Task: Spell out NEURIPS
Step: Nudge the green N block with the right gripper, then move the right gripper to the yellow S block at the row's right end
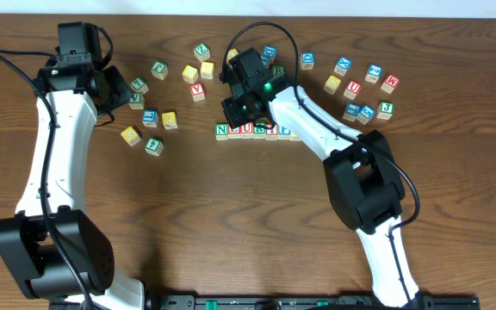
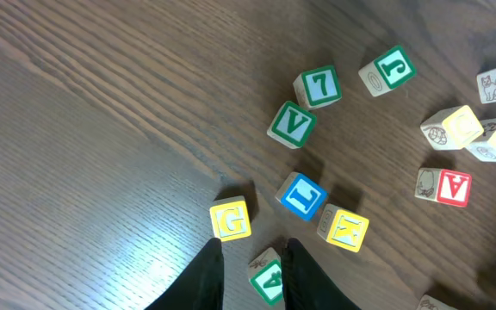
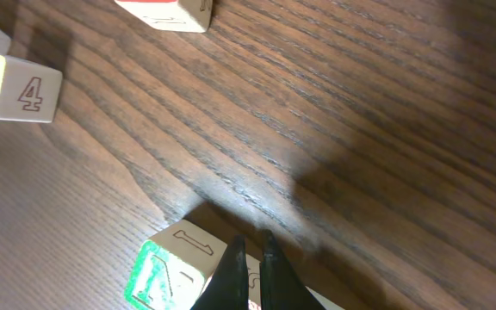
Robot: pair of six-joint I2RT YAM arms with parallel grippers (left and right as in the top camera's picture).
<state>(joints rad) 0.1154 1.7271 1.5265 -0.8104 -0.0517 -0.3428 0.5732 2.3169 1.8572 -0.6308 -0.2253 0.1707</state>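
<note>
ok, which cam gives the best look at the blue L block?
Left wrist. The blue L block is close and sharp there, with nothing in front of it and the letter readable. Overhead shows the same block only as a tiny blue cube, its letter illegible. Right wrist doesn't show it at all.

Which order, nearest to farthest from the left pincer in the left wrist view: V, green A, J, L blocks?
1. green A block, on the table below the left pincer
2. L block, just above
3. V block, upper middle
4. J block, top right
</note>
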